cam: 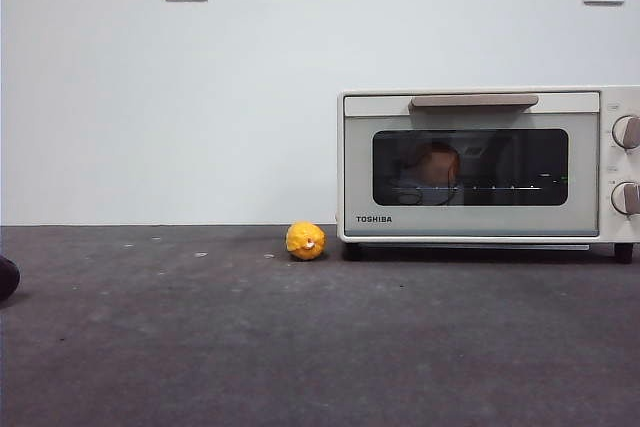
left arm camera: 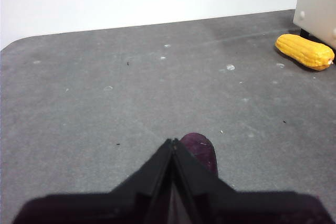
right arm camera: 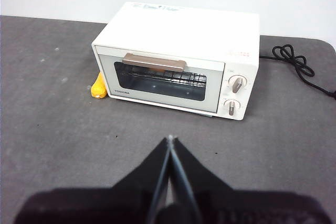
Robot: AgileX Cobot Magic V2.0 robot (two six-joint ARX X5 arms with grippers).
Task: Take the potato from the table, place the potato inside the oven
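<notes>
The cream-white oven (cam: 480, 162) stands at the right on the dark grey table (cam: 300, 347), with its door closed. Through the dark glass an orange-brown rounded shape, the potato (cam: 437, 165), sits on the wire rack at the left side inside. In the right wrist view the oven (right arm camera: 178, 56) lies well ahead of my right gripper (right arm camera: 169, 140), which is shut and empty; a bit of the potato shows there under the door handle. Far from the oven, my left gripper (left arm camera: 172, 142) hangs shut and empty over the table (left arm camera: 105, 103). Neither gripper appears in the front view.
A yellow corn cob (left arm camera: 305, 51) lies by the oven's left foot, seen end-on as a yellow lump (cam: 305, 240). A dark purple rounded object (left arm camera: 199, 148) lies just beyond my left gripper's tip, at the left edge (cam: 6, 277). A black cord (right arm camera: 294, 59) trails right of the oven.
</notes>
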